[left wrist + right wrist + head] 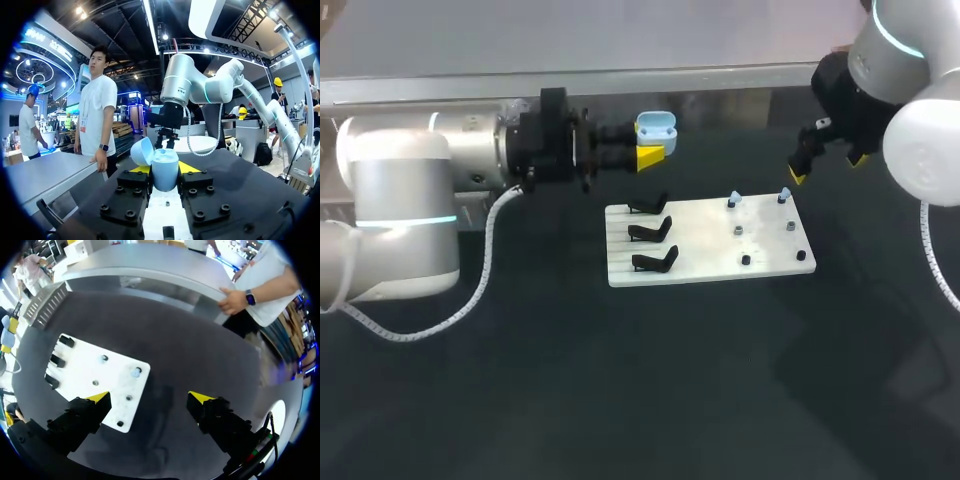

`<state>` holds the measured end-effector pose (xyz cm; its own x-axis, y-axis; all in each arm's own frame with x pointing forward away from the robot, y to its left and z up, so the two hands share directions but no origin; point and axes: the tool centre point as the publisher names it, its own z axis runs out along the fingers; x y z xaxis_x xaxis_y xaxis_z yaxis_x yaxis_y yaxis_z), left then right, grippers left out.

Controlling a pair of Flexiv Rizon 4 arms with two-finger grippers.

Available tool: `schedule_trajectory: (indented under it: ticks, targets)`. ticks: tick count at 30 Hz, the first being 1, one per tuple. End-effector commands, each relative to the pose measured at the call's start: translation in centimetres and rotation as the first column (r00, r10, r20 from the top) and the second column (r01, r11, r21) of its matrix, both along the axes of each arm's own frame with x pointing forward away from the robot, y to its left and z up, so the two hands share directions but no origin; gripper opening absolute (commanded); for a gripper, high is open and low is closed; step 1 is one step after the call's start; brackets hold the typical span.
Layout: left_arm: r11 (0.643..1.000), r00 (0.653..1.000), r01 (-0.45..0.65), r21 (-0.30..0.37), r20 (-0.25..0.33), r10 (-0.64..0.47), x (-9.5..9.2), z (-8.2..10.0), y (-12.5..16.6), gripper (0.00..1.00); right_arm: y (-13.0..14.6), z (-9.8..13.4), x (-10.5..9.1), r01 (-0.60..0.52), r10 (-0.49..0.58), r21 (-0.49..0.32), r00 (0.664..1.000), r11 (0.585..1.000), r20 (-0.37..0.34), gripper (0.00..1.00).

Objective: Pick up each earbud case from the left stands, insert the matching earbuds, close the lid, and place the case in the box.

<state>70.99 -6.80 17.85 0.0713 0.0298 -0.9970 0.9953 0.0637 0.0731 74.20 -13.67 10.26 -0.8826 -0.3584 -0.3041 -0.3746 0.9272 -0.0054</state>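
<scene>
Earbud case point(656, 125), light blue, is held clear of the counter point(620, 380) by the left gripper point(652, 145), whose fingers press it from two sides. In the left wrist view the case's body sits upright between the yellow tips, and its lid point(141, 150) stands swung open toward 10 o'clock.

In the head view the left arm comes in from 9 o'clock. The case hangs at 12 o'clock from the white board point(705, 268), apart from it. Three black stands point(652, 233) line the board's 9 o'clock edge in a column. Toward its 3 o'clock side small pegs stand in three rows of two. The row at 12 o'clock carries a pair of light blue earbuds point(733, 201). The rows toward 6 o'clock hold darker pieces too small to make out.

The right gripper point(828, 166) hovers at 1 o'clock from the board, near the blue pair, with its fingers spread wide and empty. In its wrist view a corner of the board lies under one fingertip point(100, 399). A person's hand point(232, 300) rests on the counter's far rim.
</scene>
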Motion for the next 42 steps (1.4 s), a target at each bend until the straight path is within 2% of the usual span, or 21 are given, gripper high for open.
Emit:
schedule_trajectory:
  ticks: [1, 10, 14, 17, 27, 36, 40, 41, 42]
  targets:
    - [0.998, 0.998, -0.056, -0.011, -0.003, 0.056, -0.6, -0.3, 0.0, 0.0, 0.6, -0.6, 0.7, -0.001, 0.001, -0.011, 1.0, 1.0, -0.009, 1.0]
    - [0.998, 0.998, -0.056, -0.011, -0.003, 0.056, -0.6, -0.3, 0.0, 0.0, 1.8, -2.9, 1.0, -0.044, 0.041, -0.134, 0.999, 0.99, -0.024, 1.0]
    - [0.998, 0.998, -0.056, -0.011, -0.003, 0.056, -0.6, -0.3, 0.0, 0.0, 2.3, -3.4, 0.8, -0.015, 0.012, -0.161, 1.0, 0.987, -0.019, 1.0]
    - [0.998, 0.998, -0.056, -0.011, -0.003, 0.056, -0.6, -0.3, 0.0, 0.0, 2.7, -3.9, 0.7, 0.006, -0.01, -0.154, 1.0, 0.988, -0.023, 1.0]
    - [0.998, 0.998, -0.056, -0.011, -0.003, 0.056, -0.6, -0.3, 0.0, 0.0, 3.9, -5.0, 1.1, 0.014, -0.019, -0.208, 1.0, 0.978, -0.022, 1.0]
    - [0.998, 0.998, -0.056, -0.011, -0.003, 0.056, -0.6, -0.3, 0.0, 0.0, 3.5, -5.9, 1.7, 0.009, -0.016, -0.208, 0.999, 0.978, -0.036, 1.0]
    - [0.998, 0.998, -0.056, -0.011, -0.003, 0.056, -0.6, -0.3, 0.0, 0.0, 3.7, -6.2, 1.9, 0.003, -0.012, -0.205, 0.999, 0.979, -0.043, 0.9]
    - [0.998, 0.998, -0.056, -0.011, -0.003, 0.056, -0.6, -0.3, 0.0, 0.0, 3.8, -6.3, 1.9, 0.002, -0.011, -0.204, 0.999, 0.979, -0.045, 0.76]
    - [0.998, 0.998, -0.056, -0.011, -0.003, 0.056, -0.6, -0.3, 0.0, 0.0, 3.8, -6.4, 1.9, 0.002, -0.011, -0.204, 0.999, 0.979, -0.046, 0.67]
